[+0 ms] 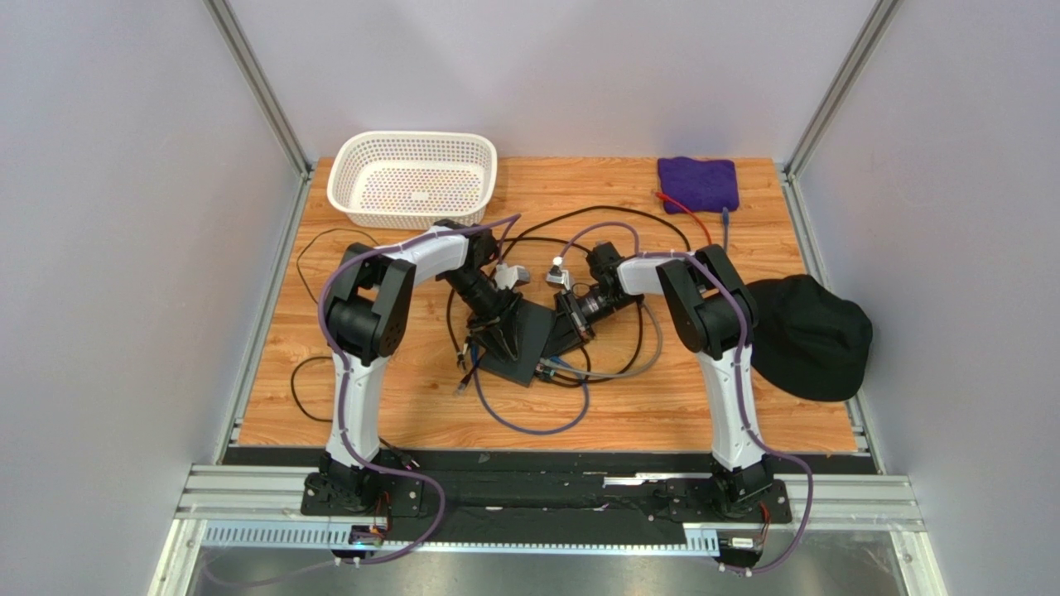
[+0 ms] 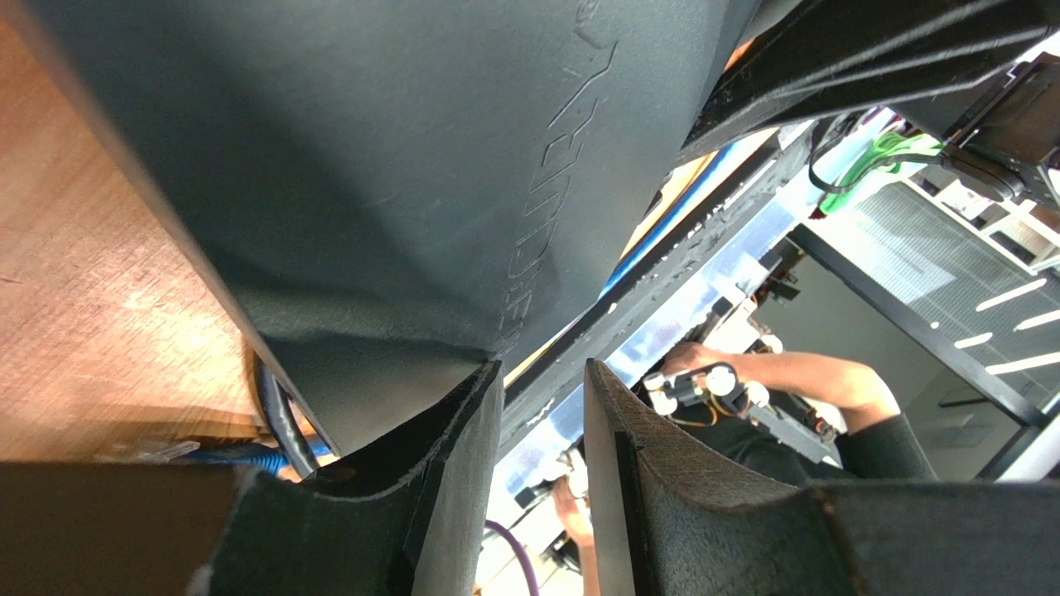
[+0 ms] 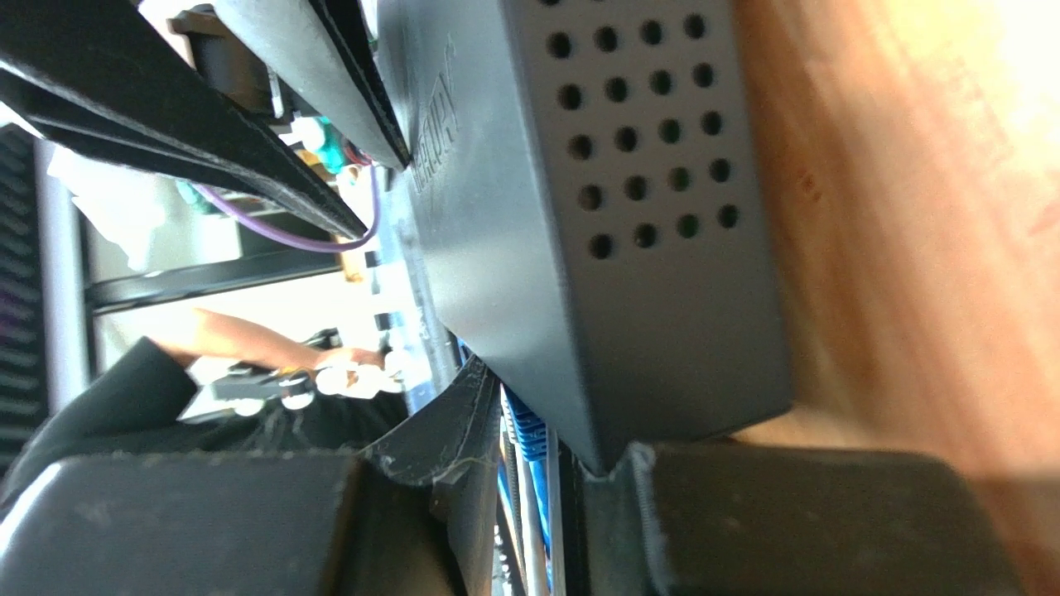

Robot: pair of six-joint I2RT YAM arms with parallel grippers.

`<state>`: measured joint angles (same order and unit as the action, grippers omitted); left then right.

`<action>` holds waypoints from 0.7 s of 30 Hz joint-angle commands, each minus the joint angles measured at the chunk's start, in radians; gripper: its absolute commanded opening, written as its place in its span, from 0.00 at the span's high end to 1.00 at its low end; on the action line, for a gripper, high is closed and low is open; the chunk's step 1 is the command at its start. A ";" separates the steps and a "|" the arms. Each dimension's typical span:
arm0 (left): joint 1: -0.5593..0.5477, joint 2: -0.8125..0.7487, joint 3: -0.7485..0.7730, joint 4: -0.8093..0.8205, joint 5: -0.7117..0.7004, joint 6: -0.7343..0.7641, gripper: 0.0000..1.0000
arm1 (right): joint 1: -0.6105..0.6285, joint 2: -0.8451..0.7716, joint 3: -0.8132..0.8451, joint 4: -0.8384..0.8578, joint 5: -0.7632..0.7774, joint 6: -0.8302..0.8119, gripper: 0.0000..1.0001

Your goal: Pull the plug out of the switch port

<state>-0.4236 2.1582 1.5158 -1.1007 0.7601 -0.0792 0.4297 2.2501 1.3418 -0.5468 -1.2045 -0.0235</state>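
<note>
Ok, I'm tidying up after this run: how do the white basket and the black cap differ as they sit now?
The white basket is rigid, perforated and stands open side up; the black cap is soft fabric, lying slumped. The basket sits wholly on the table at its far left corner; the cap lies at the right edge, partly overhanging it. Both lie apart from the switch.

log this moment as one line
left gripper open, against flat matte-black rectangular switch box | right gripper jaws around blue cable at switch edge, grip unclear | pull not confirmed
</note>
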 commanded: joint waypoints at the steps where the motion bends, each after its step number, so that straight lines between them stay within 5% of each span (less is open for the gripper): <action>1: 0.006 0.089 -0.036 0.179 -0.321 0.098 0.56 | 0.012 0.095 0.040 -0.077 0.108 -0.105 0.91; 21: 0.003 0.095 -0.029 0.177 -0.321 0.104 0.57 | -0.017 -0.004 -0.081 -0.022 0.247 -0.009 0.97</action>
<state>-0.4240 2.1647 1.5200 -1.1114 0.7616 -0.0765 0.4198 2.2642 1.3506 -0.5827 -1.2266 -0.0666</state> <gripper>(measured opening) 0.429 0.165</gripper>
